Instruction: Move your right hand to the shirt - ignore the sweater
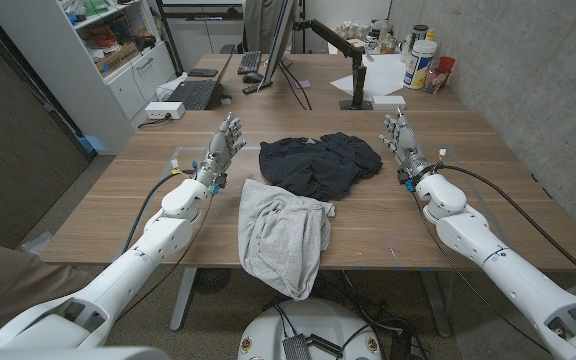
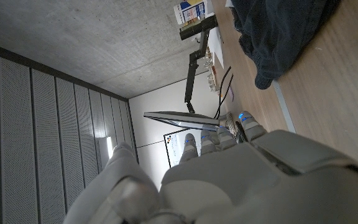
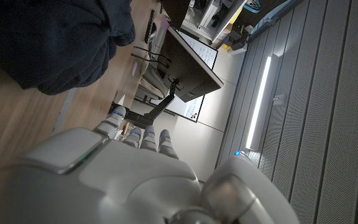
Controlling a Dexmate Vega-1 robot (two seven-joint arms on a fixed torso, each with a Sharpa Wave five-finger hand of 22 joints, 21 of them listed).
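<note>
So there are two pieces of clothing on the wooden table [image 1: 468, 130]. The dark garment [image 1: 320, 162] sits bunched up in the middle, between the two hands, and the grey garment [image 1: 285, 232] lies nearer the robot, its lower part hanging over the front edge. They overlap a bit where the dark one's near edge meets the grey one's top. Honestly can't tell from the pictures which one counts as the shirt and which is the sweater.

The right hand [image 1: 401, 140] hovers well above the table just to the right of the dark garment, fingers pointing forward and a little apart, with nothing in it. It isn't touching either piece of clothing. From the right wrist view the dark cloth [image 3: 55, 43] sits close by the hand [image 3: 135, 174] with a strip of bare wood between.

The left hand [image 1: 222, 148] mirrors it on the other side, fingers pointing forward and spread, holding nothing, just beside the dark garment [image 2: 284, 37].

Farther back there's a monitor [image 1: 284, 40], a laptop [image 1: 190, 95], and some bottles [image 1: 420, 62].
</note>
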